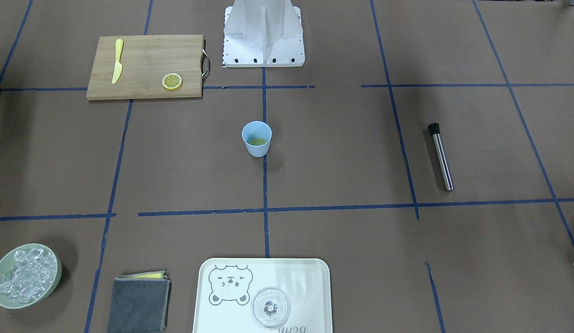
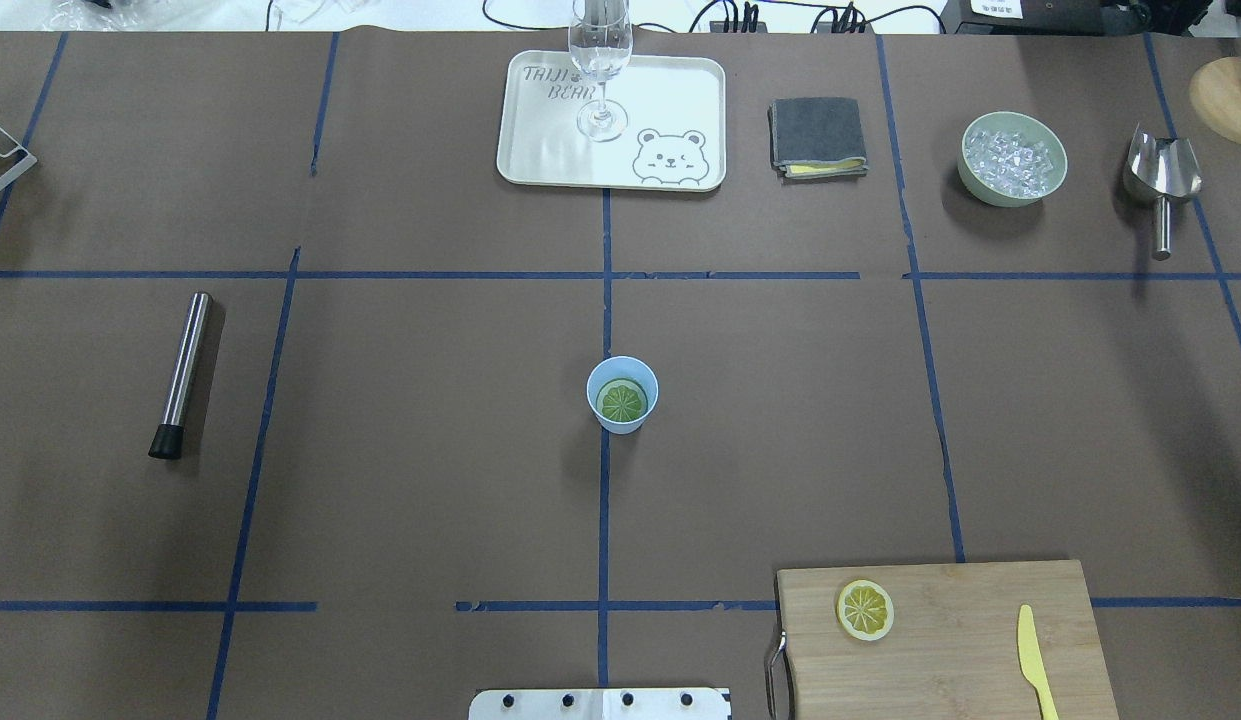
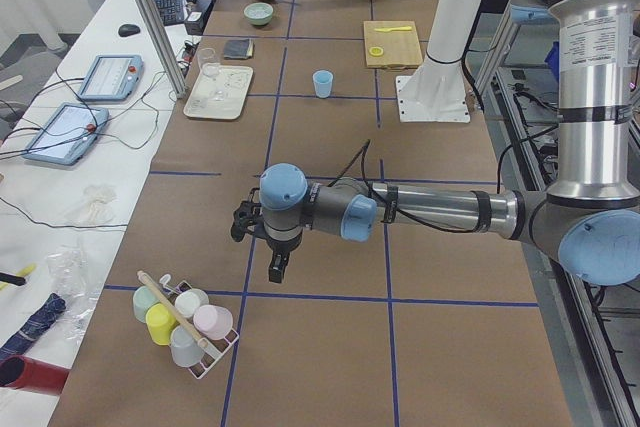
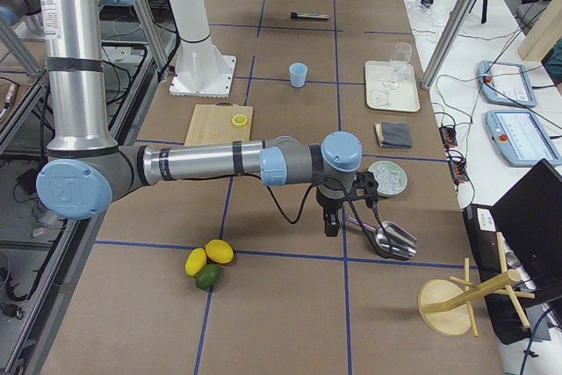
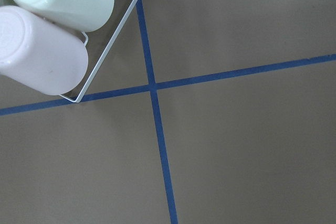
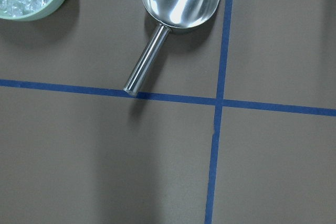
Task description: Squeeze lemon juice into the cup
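The light-blue cup (image 2: 621,424) stands upright at the table's middle on a blue tape line, also seen in the front-facing view (image 1: 257,149). The lemon (image 2: 622,401) lies flat inside it, near the bottom (image 1: 257,141). Neither arm reaches into the overhead or front-facing view. The left gripper (image 3: 277,267) hangs over the table's left end near a rack of cups; the right gripper (image 4: 331,224) hangs over the right end beside a steel scoop. Both are open.
A cutting board (image 2: 960,640) near the robot's right holds another lemon slice (image 2: 865,609) and a yellow knife (image 2: 1032,660). A steel rod (image 2: 182,372) lies left. At the far side stand a tray (image 2: 540,150) with a wine glass (image 2: 601,60), a grey cloth (image 2: 816,135), an ice bowl (image 2: 1012,158).
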Tool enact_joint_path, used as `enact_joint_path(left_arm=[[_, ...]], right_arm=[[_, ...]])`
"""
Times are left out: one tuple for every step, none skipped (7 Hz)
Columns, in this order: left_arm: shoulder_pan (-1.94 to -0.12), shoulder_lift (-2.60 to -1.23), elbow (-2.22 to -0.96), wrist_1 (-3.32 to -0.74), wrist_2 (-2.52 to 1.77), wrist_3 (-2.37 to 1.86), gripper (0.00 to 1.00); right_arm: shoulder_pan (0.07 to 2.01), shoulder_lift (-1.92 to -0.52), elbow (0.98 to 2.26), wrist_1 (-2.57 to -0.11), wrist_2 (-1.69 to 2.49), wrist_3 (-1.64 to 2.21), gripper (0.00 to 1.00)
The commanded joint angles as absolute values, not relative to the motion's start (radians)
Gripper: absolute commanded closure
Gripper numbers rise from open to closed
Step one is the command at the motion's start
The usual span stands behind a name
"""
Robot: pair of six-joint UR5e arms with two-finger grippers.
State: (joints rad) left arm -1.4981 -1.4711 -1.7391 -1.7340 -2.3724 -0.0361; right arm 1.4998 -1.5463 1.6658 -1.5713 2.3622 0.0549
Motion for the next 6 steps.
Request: enact_joint_path(left_arm=[[-1.499, -1.471, -1.781, -1.697, -2.370, -0.032, 0.00], [-1.497, -1.500, -1.807, -1.583, -2.368, -0.031, 0.00], [-1.503, -1.493, -1.828, -1.572, -2.368, -0.028, 0.00], [-1.503, -1.486, -1.821, -1.575, -2.368, -0.028, 0.00], [-1.503, -1.483, -1.824, -1.577, -2.370, -0.026, 0.00], [-1.506, -1.480, -1.824, -1.588, -2.367, -0.018, 0.00]], right_arm=[[1.499, -1.546, 1.666, -1.568, 2.362, 0.063, 0.00], [1.497, -1.545, 1.664, -1.569, 2.362, 0.063, 0.00], [1.496, -1.543, 1.666, -1.569, 2.365, 0.063, 0.00], [1.494, -1.545, 1.663, -1.568, 2.367, 0.064, 0.00], [1.494, -1.531, 1.663, -1.568, 2.387, 0.057, 0.00], [1.494, -1.531, 1.658, -1.566, 2.384, 0.049, 0.00]])
